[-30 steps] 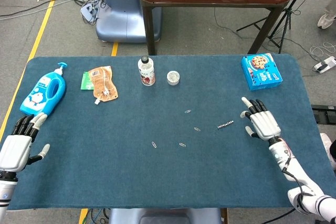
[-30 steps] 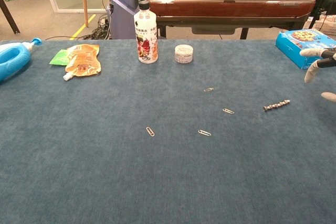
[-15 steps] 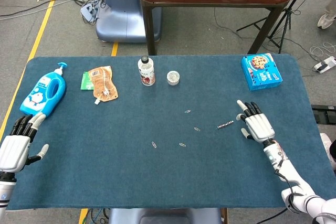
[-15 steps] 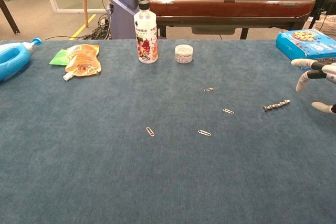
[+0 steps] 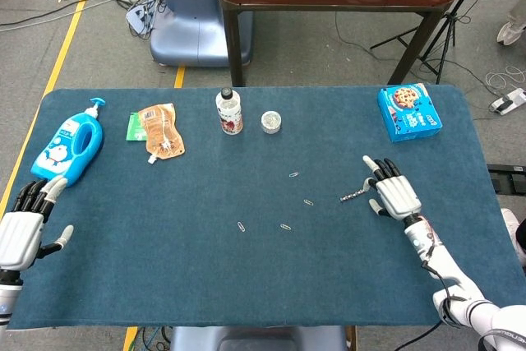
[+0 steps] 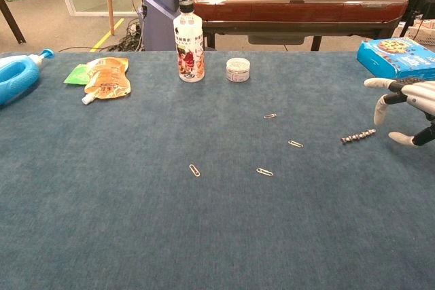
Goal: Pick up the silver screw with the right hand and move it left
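At the far left edge of the dark blue felt-covered table (image 5: 246, 285), the robot's left hand (image 5: 23, 228) hovers with its fingers spread apart and nothing in them. Just beyond it lies a blue plastic pump bottle with a white cartoon label (image 5: 69, 144), on its side. Further right are an orange spouted drink pouch (image 5: 160, 129), lying flat over a green packet (image 5: 134, 126), then a small white upright bottle with a red label and black cap (image 5: 229, 112), and beside that a little round silver-lidded tin (image 5: 271, 122). Four small metal paper clips (image 6: 270, 116) are scattered in the middle of the cloth, well apart from each other. To their right lies the silver screw (image 6: 358, 136), flat on the felt, its length tilted slightly upward to the right. The right hand (image 5: 391, 193) sits just beside the screw's right end, released, fingers extended and apart, holding nothing; whether a fingertip touches the screw cannot be told. Behind that hand, near the far right edge, sits a blue cardboard cookie box (image 5: 409, 111).
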Tool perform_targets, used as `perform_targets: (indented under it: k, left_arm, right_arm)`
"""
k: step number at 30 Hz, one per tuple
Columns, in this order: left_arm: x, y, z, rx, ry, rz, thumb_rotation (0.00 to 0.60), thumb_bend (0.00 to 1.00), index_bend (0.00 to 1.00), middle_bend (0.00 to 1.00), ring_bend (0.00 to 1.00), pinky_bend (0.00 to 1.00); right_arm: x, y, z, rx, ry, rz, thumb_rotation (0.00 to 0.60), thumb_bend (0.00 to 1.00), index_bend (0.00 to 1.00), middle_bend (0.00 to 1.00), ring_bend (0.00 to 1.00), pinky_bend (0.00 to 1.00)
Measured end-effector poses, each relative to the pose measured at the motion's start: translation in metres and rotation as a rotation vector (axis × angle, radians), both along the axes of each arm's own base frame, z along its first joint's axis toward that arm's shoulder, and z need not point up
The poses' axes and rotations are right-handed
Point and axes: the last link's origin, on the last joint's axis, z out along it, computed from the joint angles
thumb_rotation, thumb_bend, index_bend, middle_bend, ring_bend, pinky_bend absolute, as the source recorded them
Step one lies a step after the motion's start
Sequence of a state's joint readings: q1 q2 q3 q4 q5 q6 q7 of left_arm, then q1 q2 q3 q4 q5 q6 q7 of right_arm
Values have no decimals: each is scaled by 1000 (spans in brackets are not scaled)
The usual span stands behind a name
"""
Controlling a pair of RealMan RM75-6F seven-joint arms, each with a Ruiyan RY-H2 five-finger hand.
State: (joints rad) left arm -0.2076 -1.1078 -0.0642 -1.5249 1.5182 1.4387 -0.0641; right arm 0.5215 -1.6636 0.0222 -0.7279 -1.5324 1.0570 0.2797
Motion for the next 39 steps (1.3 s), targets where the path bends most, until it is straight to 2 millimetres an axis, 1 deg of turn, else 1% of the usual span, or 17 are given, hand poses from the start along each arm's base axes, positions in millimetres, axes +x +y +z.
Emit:
perform_targets:
  k: [4, 11, 25, 39]
  left_arm:
    - [-1, 0, 1, 3, -1, 1, 600, 363, 0, 0, 0, 0]
    - [-1, 0, 2, 5, -3, 1, 600, 363, 0, 0, 0, 0]
    - [-1, -1, 2, 5, -4, -3, 600, 363, 0, 0, 0, 0]
    - [-2, 0, 2, 6, -5, 5, 600, 363, 0, 0, 0, 0]
  right_arm:
    - [1, -2, -1, -1, -5, 2, 600, 396, 485, 0, 0, 0]
    - [5, -5, -2, -1, -9, 12, 600, 408, 497, 0, 0, 0]
    - [2, -5, -3, 6, 12, 4, 600, 410, 498, 0, 0, 0]
    - [2, -16, -8, 11, 36, 2, 600, 409, 497, 0, 0, 0]
